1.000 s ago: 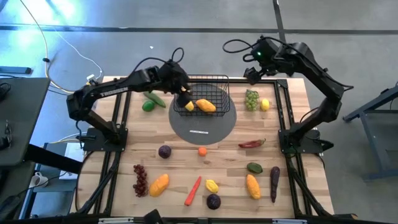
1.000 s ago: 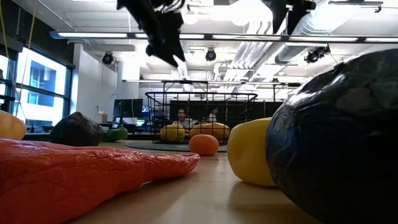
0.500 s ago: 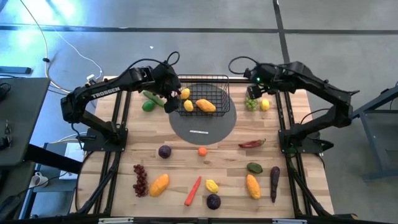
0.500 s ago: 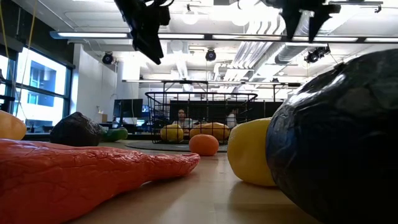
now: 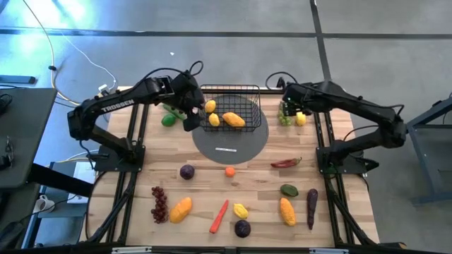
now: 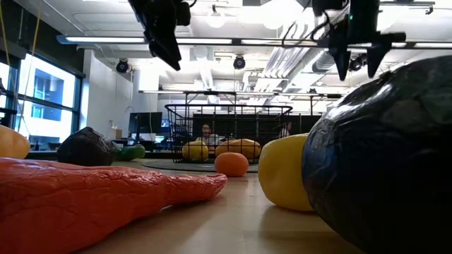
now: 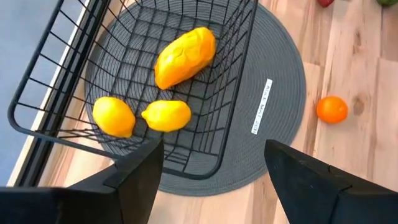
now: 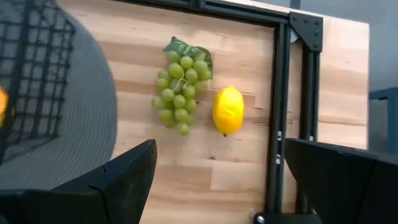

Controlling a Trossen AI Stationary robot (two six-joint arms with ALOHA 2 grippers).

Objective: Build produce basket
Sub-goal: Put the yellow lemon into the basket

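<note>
The black wire basket [image 5: 230, 106] stands on the grey round mat [image 5: 231, 140] and holds two lemons [image 7: 114, 116] [image 7: 166, 116] and an orange mango [image 7: 185, 48]. My left gripper [image 5: 192, 116] hovers open and empty just off the basket's left side, above table height; it also shows in its wrist view [image 7: 212, 149]. My right gripper [image 5: 288, 107] hovers open and empty over the green grapes [image 8: 180, 90], which lie on the table beside a lemon [image 8: 228, 110] at the far right; it also shows in its wrist view [image 8: 221, 149].
A cucumber [image 5: 175, 111] and a green fruit [image 5: 168, 120] lie left of the basket. Across the near half lie a plum [image 5: 187, 171], a small orange [image 5: 229, 171], a chili [image 5: 286, 163], red grapes [image 5: 159, 204], mangoes [image 5: 181, 209], a carrot [image 5: 219, 216] and an eggplant [image 5: 311, 208].
My left gripper has drawn back from over the basket toward the table's left edge, and a second lemon now shows in the basket. My right gripper has come from the far edge toward the near side and down, over the green grapes.
</note>
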